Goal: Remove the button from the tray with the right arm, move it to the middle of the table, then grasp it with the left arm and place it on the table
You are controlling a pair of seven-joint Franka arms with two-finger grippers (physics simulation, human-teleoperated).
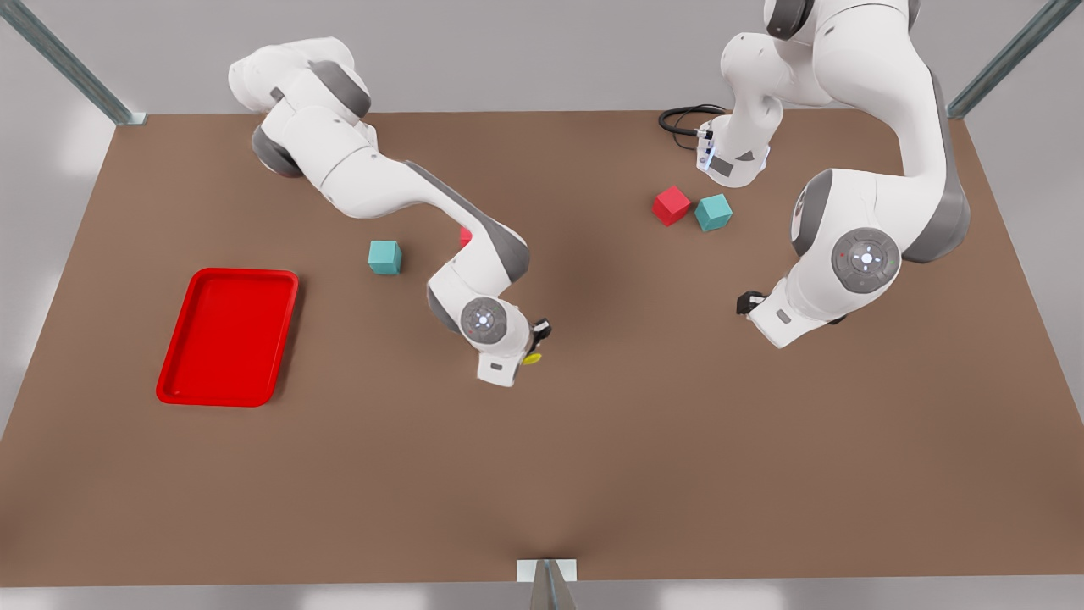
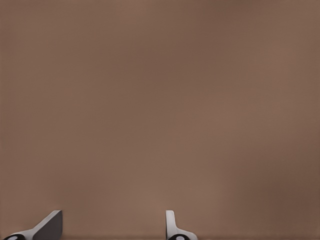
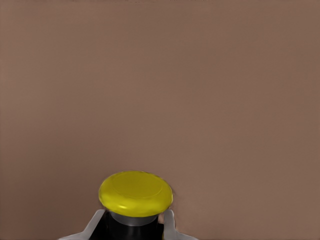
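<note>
The button [image 3: 135,192], a yellow cap on a black body, sits between the fingers of my right gripper [image 3: 132,222], which is shut on it above bare brown table [image 3: 200,100]. In the front view that gripper [image 1: 537,344] hangs near the table's middle with the button [image 1: 532,358] showing as a yellow speck at its tip. The red tray [image 1: 229,335] lies on the front view's left, with nothing in it. My left gripper [image 1: 749,302] hovers on the front view's right, apart from the button. Its fingers [image 2: 172,225] stand open over bare table.
A teal cube [image 1: 384,257] lies between the tray and the right arm, and a red cube [image 1: 465,237] peeks out from behind that arm's forearm. Another red cube [image 1: 671,205] and teal cube [image 1: 713,212] sit side by side at the back right. A black cable [image 1: 682,119] coils near the left arm's base.
</note>
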